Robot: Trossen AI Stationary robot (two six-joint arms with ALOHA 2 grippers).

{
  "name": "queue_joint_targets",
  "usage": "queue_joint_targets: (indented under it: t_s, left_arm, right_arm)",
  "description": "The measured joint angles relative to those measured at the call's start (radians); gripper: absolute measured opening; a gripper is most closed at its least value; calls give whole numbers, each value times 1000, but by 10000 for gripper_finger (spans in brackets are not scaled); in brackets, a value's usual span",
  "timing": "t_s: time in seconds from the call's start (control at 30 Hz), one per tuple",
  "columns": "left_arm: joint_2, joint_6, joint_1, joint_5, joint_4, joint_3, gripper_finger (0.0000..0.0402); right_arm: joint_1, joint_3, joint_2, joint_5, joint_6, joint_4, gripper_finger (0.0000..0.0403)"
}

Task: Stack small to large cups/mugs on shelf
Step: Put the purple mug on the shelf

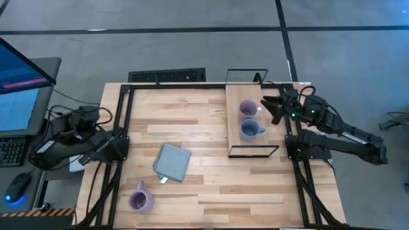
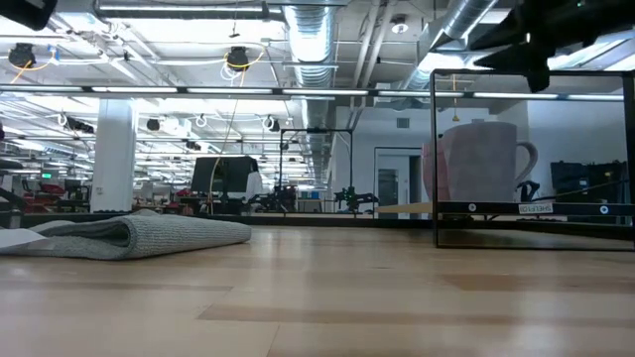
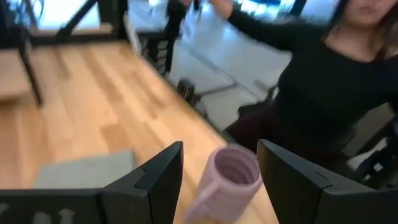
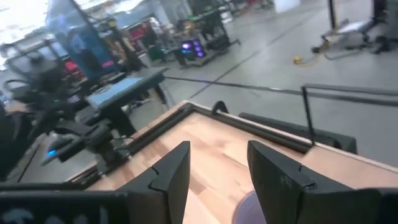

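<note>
The light wood shelf (image 1: 235,96) on its black wire frame stands at the table's far right. A pale lavender mug (image 1: 248,109) and a blue-grey mug (image 1: 250,130) stand side by side on it. The lavender one also shows in the low view (image 2: 476,164). A second lavender mug (image 1: 140,200) stands on the table near the front left and shows in the left wrist view (image 3: 230,177). My left gripper (image 3: 221,155) is open at the table's left edge, apart from that mug. My right gripper (image 1: 267,105) is open, above and just right of the shelf's lavender mug.
A grey folded cloth (image 1: 172,162) lies mid-table, between the shelf and the front-left mug. A person in black (image 3: 323,81) stands beyond the table's near edge. A keyboard (image 1: 167,76) lies past the far edge. Monitor and mouse sit off the table's left.
</note>
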Motion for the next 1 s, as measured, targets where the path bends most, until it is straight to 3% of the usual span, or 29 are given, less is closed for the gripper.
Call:
queue_joint_targets:
  t_s: [0.2,0.33,0.5,0.7,0.87,1.0]
  left_arm:
    - [216,259,-92,-103,-160,106,197]
    - [302,281,-145,-278,-174,126,197]
    - [390,331,-257,-304,-159,126,197]
    - [507,343,-482,-410,-63,126,197]
    - [650,291,-712,-629,-30,126,197]
    - [729,213,-859,-713,30,126,197]
  right_arm:
    - [0,0,54,46,11,1,182]
    - [-1,0,77,48,10,0,183]
    - [-2,0,92,51,10,0,180]
    - [-3,0,96,100,9,1,183]
    - [-3,0,96,101,9,1,180]
    - [-3,0,96,101,19,1,181]
